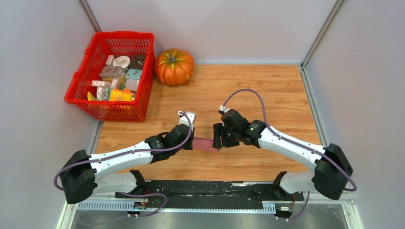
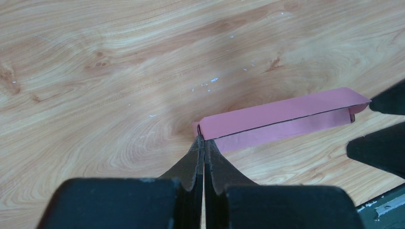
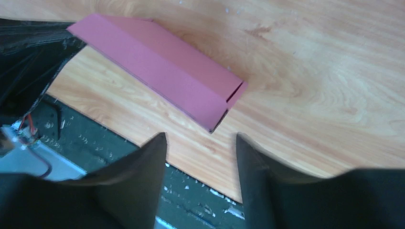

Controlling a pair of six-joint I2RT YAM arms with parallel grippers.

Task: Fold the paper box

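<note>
Pinching the flat pink card paper box [image 2: 282,112] mid-fold, left gripper [image 2: 203,141] anchors; right gripper [image 3: 201,138], parted, empty, should seize its free end.

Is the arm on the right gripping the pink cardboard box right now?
No: the right gripper stands open, and the pink box sits just ahead of it, outside the gap.

Paper box [image 2: 277,114]: pink, folded lengthwise, narrow, near table [image 1: 267,95] front edge.
</note>
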